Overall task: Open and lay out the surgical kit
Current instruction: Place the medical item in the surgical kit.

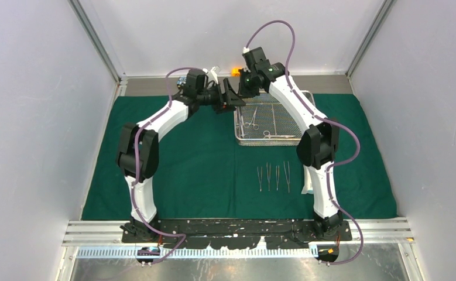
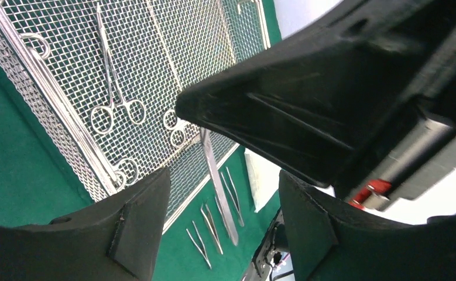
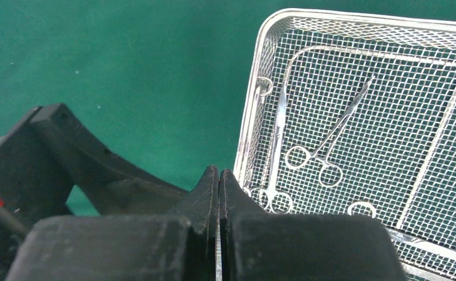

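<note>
Green cloth wrap lies spread on the tabletop, four tools rowed before the mesh tray, with forceps left inside. Your right fingers pinch a slim steel instrument; left fingers stand apart astride it, gripping nothing. Tray rim is close; open cloth lies leftward.

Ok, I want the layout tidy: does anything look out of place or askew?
Nothing spilled or damaged. Four tools lie in a neat row on the cloth; those in the tray lie jumbled. A steel tool dangles from the right hand.
</note>
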Available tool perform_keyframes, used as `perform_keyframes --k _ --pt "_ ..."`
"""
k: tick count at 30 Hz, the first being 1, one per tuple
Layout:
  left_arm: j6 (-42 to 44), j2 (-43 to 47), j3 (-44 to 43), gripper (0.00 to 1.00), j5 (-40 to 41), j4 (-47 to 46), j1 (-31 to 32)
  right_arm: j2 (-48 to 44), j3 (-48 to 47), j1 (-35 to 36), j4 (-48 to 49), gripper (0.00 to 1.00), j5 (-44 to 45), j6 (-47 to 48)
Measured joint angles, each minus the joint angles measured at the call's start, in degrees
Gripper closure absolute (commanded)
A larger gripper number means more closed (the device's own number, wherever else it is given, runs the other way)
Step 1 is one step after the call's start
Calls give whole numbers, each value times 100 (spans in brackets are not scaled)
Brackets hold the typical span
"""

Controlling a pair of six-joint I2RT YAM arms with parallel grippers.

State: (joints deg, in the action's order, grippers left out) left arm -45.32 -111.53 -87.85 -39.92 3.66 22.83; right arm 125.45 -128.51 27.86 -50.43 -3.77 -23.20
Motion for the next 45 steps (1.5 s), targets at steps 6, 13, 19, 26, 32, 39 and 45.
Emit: perform_keyframes --k 6,13,19,26,32,39,45 --pt "-138 -44 101 51 28 -164 4 -175 133 17 85 100 -155 -109" --pt "-304 -85 103 68 -33 -413 4 -286 199 17 151 100 -251 -125" --pt "-444 -170 103 80 -144 -575 4 -286 203 17 168 99 -282 -125" --pt "-529 -227 103 78 -223 -634 -9 -286 271 17 188 100 -280 -118" --pt "-529 -227 103 74 -234 -671 -20 -286 286 17 203 100 -280 -116" --pt "-527 -227 201 75 -238 -684 -70 -286 293 17 201 99 -280 -111" --pt "-527 -227 229 81 -238 -693 -74 -286 350 17 227 99 -278 -96"
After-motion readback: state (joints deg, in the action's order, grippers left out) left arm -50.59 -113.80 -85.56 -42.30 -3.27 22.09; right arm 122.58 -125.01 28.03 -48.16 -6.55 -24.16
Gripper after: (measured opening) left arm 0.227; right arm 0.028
